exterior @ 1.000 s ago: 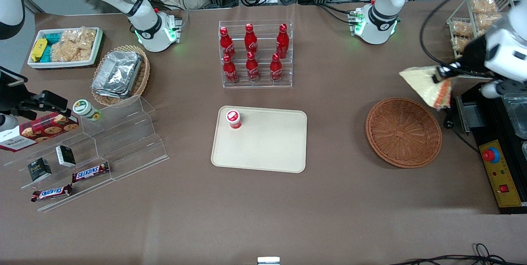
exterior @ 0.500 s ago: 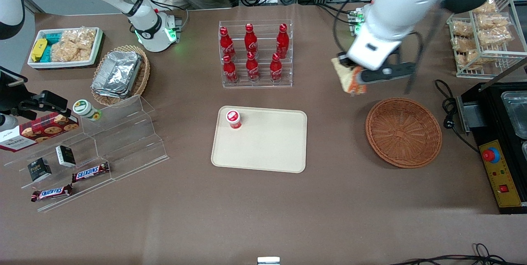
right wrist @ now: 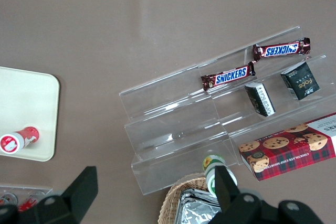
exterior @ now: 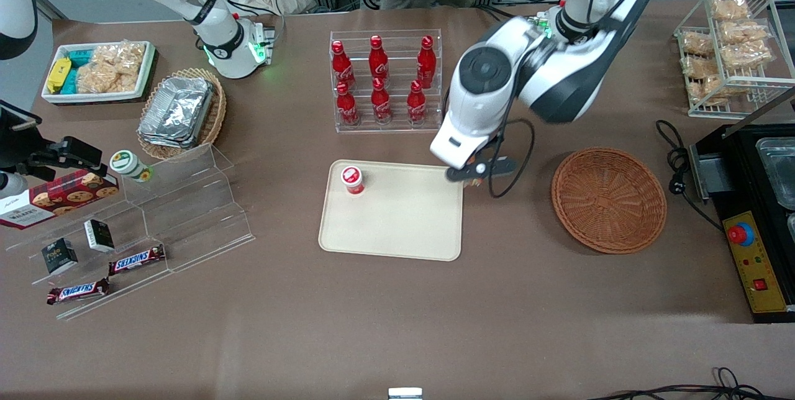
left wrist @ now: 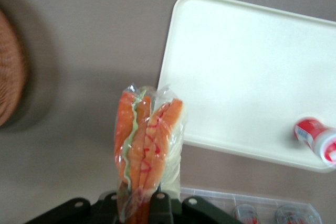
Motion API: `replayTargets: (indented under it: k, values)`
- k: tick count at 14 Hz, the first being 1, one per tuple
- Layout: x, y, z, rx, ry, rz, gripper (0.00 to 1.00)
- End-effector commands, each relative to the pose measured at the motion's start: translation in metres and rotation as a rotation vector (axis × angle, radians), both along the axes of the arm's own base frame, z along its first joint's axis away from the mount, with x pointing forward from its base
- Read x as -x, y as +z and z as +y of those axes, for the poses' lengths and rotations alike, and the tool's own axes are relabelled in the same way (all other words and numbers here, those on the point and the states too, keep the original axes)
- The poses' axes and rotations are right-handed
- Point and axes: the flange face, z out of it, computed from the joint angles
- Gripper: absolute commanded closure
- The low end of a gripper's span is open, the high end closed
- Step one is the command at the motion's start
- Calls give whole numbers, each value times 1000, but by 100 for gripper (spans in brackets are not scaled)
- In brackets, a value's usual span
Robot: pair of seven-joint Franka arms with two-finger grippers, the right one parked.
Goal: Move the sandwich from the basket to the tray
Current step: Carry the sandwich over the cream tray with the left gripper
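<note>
Sandwich (left wrist: 148, 145) hangs clamped in the gripper (exterior: 475, 171), whose two dark fingers (left wrist: 157, 203) are closed on the wrapped wedge at its lower end, so that the orange-red filling and a thin green strip face the wrist camera through the clear film. In the front view the gripper sits just at the corner of the tray (exterior: 397, 226) that lies toward the working arm's end of the counter and toward the counter's back edge, with the white forearm above it hiding nearly all of the sandwich. The wrist view shows the sandwich over bare brown counter right beside the tray's rounded corner, not over the tray's surface. The tray itself lies flat near the middle of the counter, and a small red-capped cup (exterior: 352, 179) stands on it at the corner toward the parked arm's end. The basket (exterior: 608, 199) rests on the counter toward the working arm's end, well apart from the gripper, and nothing lies in its woven bowl. A clear rack of red bottles (exterior: 385, 80) stands nearer the back edge of the counter than the tray.
</note>
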Motion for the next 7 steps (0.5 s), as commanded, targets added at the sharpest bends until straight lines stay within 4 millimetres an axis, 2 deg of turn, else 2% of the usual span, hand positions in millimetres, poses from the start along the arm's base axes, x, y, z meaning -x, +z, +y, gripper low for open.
replayTargets:
  k: [1, 3, 6, 7]
  values:
    - [-14, -60, -26, -10, -5, -24, 85]
    - [-31, -95, -29, -3, 9, -33, 85]
    - [-49, -124, -41, -1, 7, -56, 84]
    - [-53, -132, -41, -9, 15, -61, 78]
